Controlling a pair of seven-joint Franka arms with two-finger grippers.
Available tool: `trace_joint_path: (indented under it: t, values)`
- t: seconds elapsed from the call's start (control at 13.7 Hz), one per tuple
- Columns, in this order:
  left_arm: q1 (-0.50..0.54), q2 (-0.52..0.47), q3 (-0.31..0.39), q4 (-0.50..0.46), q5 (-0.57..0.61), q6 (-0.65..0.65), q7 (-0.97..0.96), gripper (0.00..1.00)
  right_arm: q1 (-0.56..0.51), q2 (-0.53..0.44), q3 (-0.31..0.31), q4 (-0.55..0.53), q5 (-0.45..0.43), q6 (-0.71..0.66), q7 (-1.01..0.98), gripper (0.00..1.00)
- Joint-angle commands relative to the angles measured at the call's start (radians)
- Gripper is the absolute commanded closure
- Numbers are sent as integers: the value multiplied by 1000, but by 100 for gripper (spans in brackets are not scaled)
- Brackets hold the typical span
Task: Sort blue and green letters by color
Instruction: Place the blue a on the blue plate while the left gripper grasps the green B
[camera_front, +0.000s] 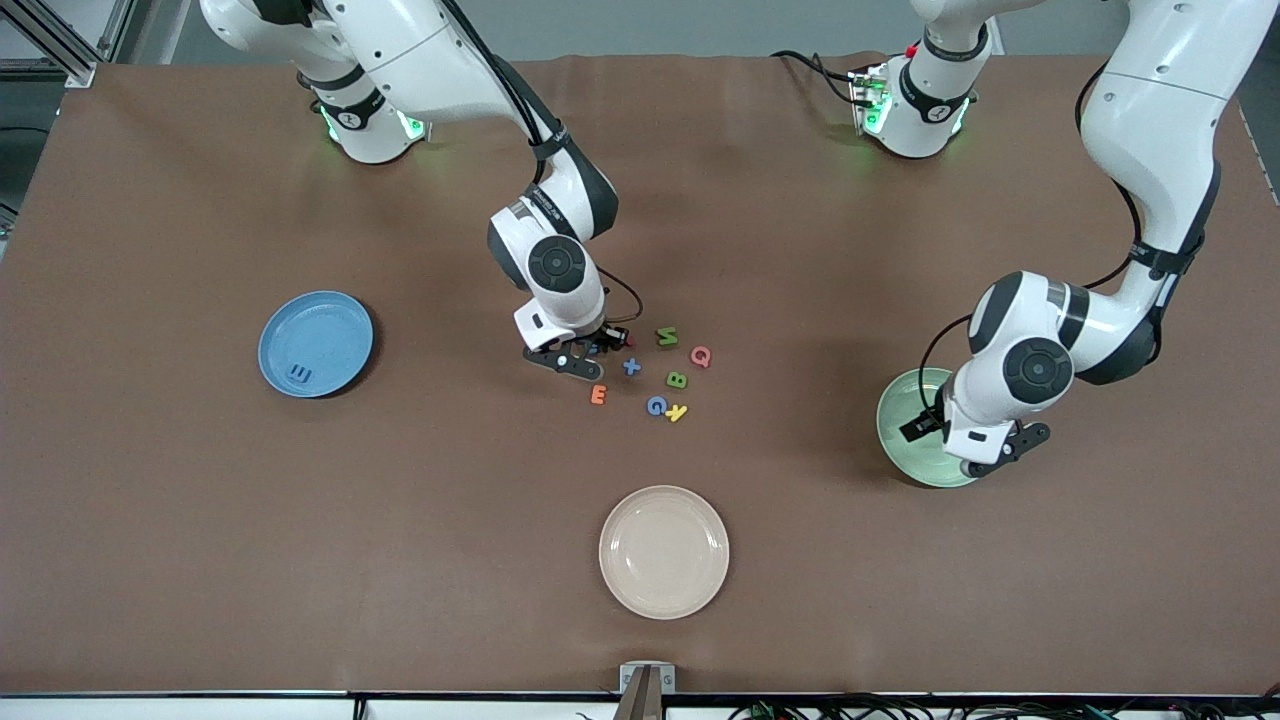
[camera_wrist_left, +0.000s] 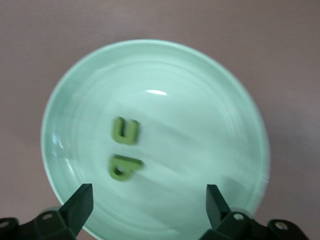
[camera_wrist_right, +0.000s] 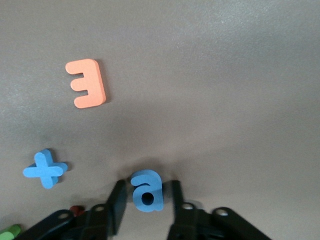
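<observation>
Right end effector (camera_wrist_right: 146, 200) pinches a blue letter (camera_wrist_right: 147, 190) on the table; left end effector (camera_wrist_left: 150, 205) gapes over the green plate (camera_wrist_left: 225, 115).

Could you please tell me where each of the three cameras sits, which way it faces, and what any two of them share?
Front view: high across the table, facing both arms; left tool over the green plate, right tool at the letter cluster.
Left wrist view: looks down on the green plate with two green letters; open fingers show.
Right wrist view: looks down past its fingers around a blue letter.
Shared: the orange E and the blue x.
</observation>
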Motion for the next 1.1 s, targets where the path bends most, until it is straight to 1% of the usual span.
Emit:
trace_joint_path:
  t: [0.0,0.07,0.15,0.22,0.29,0.37,0.51,0.66,0.73,0.8,0.88,0.95,1.02]
  values:
    - [-1,-34,-74,-7,1,-10,-94,0,13,4,-10,3,0,3,16,79]
    - [-13,-29,-100,1,1,-10,-145,0,13,4,-10,5,0,0,16,92]
    - [-22,-25,-123,6,1,-10,-180,0,12,3,-12,5,1,-5,17,99]
    - [-41,-23,-140,7,4,-9,-206,0,2,1,-12,6,1,-16,14,100]
    - [-77,-22,-141,7,4,-5,-229,1,-2,-5,-15,8,1,-29,3,100]
    - [-122,-18,-141,7,4,2,-262,2,-8,-20,-21,14,0,-98,-7,100]
    - [-197,29,-140,42,17,37,-402,6,-41,-83,-39,29,-2,-267,-71,100]
    - [-280,78,-137,93,27,57,-432,16,-82,-144,-54,20,-5,-368,-151,100]
    - [-333,101,-132,117,35,67,-461,23,-105,-173,-65,9,-25,-425,-202,100]
    - [-367,124,-123,148,37,67,-518,24,-129,-209,-77,-11,-64,-468,-252,100]
    - [-393,145,-115,185,40,67,-577,29,-160,-242,-81,-38,-98,-497,-311,100]
    - [-415,162,-115,199,41,67,-623,35,-197,-281,-82,-70,-114,-513,-376,100]
    - [-432,172,-114,202,41,68,-674,39,-241,-322,-82,-112,-126,-517,-448,100]
